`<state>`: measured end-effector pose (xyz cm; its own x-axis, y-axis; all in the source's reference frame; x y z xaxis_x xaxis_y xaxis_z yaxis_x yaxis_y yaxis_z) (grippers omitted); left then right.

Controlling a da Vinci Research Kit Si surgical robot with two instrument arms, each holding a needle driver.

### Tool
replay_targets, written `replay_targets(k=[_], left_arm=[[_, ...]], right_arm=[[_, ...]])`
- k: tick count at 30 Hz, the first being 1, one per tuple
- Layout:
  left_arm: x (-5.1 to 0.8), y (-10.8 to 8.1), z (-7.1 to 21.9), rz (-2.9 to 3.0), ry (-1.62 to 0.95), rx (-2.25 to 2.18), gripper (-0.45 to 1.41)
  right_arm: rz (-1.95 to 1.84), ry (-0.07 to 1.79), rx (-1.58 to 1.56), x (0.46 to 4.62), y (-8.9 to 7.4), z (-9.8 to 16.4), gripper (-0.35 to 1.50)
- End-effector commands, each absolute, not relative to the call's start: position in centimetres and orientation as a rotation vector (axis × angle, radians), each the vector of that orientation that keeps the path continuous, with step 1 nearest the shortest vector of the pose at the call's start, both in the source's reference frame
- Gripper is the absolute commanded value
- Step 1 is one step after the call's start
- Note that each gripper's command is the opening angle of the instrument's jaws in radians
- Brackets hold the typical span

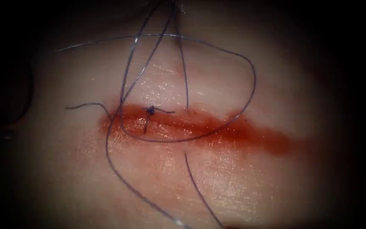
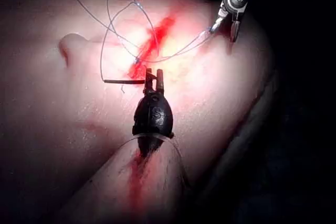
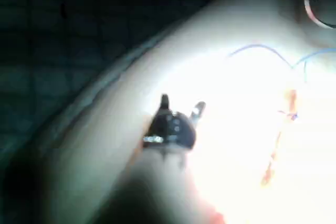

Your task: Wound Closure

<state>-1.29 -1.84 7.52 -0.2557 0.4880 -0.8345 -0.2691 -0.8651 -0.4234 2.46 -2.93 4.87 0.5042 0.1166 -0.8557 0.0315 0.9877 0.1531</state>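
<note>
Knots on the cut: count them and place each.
1. The knot sits on the left part of the cut, short thread ends sticking out. Red fluid may hide others.

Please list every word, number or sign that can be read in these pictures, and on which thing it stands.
One letter can be read.
Left tool: a pale mark on its black body, the letter "S".
Right tool: pale specks on its body, unreadable; jaws open, empty.
The needle is at the left tool's tip; grip unclear.
</note>
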Motion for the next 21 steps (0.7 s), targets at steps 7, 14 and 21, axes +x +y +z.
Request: replay_targets(k=[7, 14, 21], left_arm=[[-1.31, -1.89, 7.53, 2.141, -0.252, -1.550, -0.45], [-0.88, -1.96, 7.02, 2.151, -0.203, -1.543, -0.45], [-0.44, -2.07, 6.91, 2.142, -0.142, -1.501, -0.45]], right_arm=[[0.073, 1.014, 0.069, 2.42, -2.90, 5.31, 1.28], [0.103, 1.045, 0.080, 2.31, -2.82, 5.31, 1.18], [0.102, 1.037, 0.059, 2.55, -2.81, 5.44, 1.15]])
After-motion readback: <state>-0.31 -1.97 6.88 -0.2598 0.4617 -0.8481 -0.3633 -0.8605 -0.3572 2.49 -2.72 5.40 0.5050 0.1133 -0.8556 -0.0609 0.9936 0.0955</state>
